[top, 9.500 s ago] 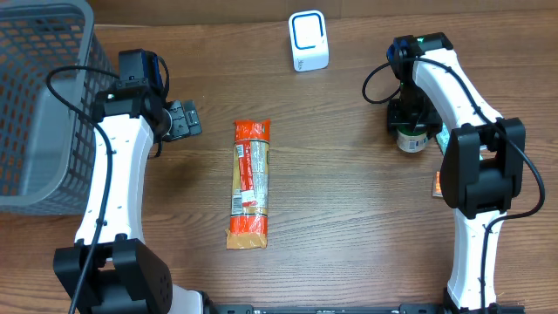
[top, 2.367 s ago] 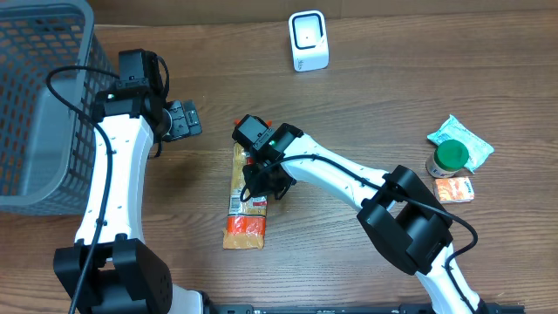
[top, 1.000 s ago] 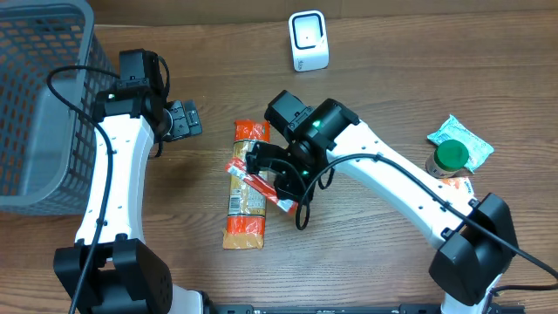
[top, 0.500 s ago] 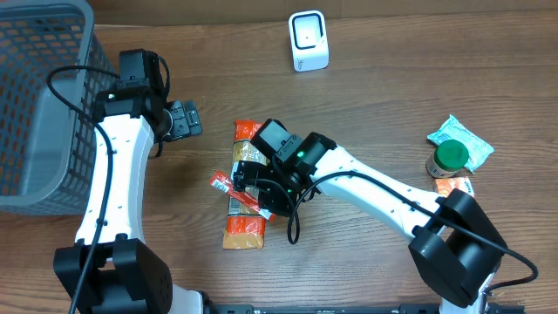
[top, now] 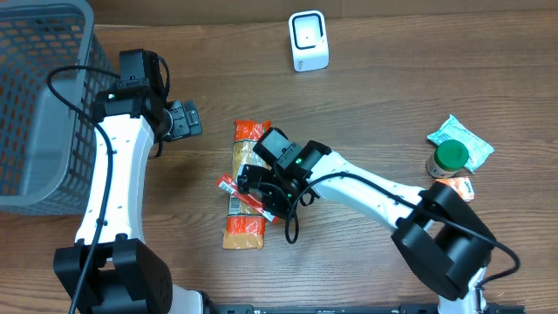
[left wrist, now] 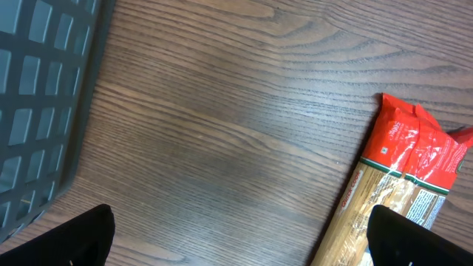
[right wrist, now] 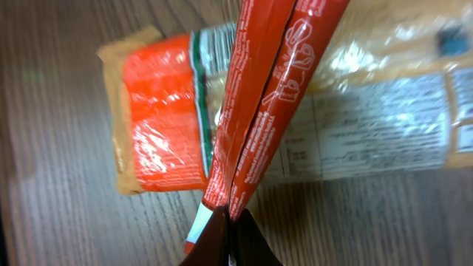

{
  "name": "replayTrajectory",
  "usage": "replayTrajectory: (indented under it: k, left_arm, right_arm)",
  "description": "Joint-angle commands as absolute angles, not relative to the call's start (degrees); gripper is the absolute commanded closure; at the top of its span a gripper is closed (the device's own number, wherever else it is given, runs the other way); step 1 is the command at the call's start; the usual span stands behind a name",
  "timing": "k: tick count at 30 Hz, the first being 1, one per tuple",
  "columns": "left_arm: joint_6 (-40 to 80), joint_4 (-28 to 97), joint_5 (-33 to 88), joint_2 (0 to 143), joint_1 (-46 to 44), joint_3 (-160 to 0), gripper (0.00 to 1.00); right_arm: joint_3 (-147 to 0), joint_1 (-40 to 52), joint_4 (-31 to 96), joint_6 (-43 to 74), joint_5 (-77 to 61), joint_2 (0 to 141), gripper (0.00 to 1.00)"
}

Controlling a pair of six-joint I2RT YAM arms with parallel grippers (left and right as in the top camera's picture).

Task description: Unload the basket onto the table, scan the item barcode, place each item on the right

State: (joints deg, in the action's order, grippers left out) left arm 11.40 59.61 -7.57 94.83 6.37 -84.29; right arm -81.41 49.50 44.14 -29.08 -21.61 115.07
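Observation:
My right gripper is shut on a thin red stick packet, pinching its lower end between the fingertips. In the right wrist view the red packet hangs just above a long pasta package that lies flat on the table. That pasta package runs front to back in the middle of the table. The white barcode scanner stands at the back centre, well away from the held packet. My left gripper is open and empty beside the basket, with bare wood between its fingers.
A grey mesh basket fills the back left corner. At the right edge stand a green-lidded jar, a green-and-white pouch and a small orange box. The pasta package's red end lies close to my left gripper.
My right arm has carried the red packet leftwards and down over the pasta package, then eased slightly back right. The left arm has not moved.

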Motion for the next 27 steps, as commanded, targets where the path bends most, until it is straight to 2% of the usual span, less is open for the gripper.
replayTrajectory:
  k: [1,3,8,12,15,16,18,19,21,23,27]
  left_arm:
    - [10.9,59.55,-7.88,94.87,5.98,-83.92,0.0]
    - [10.9,59.55,-7.88,94.87,5.98,-83.94,0.0]
    - [10.87,59.57,-7.88,94.87,5.98,-83.92,0.0]
    - [10.9,59.55,-7.88,94.87,5.98,-83.94,0.0]
    - [10.87,59.57,-7.9,94.87,5.98,-83.92,0.0]
    - [10.87,59.55,-7.88,94.87,5.98,-83.92,0.0]
    - [10.9,59.55,-7.9,94.87,5.98,-83.94,0.0]
    - [10.9,59.55,-7.88,94.87,5.98,-83.92,0.0]
    - [10.9,59.55,-7.88,94.87,5.98,-83.94,0.0]
    - [10.9,59.55,-7.88,94.87,5.98,-83.94,0.0]
    - [10.9,59.55,-7.88,94.87,5.98,-83.94,0.0]
  right_arm:
    - [-81.01,49.54,43.86,-28.73,-21.04,115.48,0.96]
    - [-81.01,49.54,43.99,-28.73,-21.04,115.55,0.95]
    - [-81.01,49.54,43.99,-28.73,-21.06,115.55,0.85]
    - [-81.01,49.54,43.94,-28.71,-21.06,115.55,0.72]
    - [-81.01,49.54,43.94,-28.71,-21.08,115.55,0.68]
    - [-81.01,49.54,43.94,-28.69,-21.1,115.55,0.59]
    - [-81.01,49.54,43.79,-28.64,-21.08,115.55,0.24]
    - [-81.01,49.54,43.75,-28.51,-21.08,115.55,0.16]
    - [-81.01,49.43,43.46,-27.83,-21.08,115.55,0.08]
    - [-81.3,48.75,42.59,-24.01,-21.12,115.52,0.05]
    - [-84.36,45.58,44.97,-19.27,-26.02,115.52,0.04]
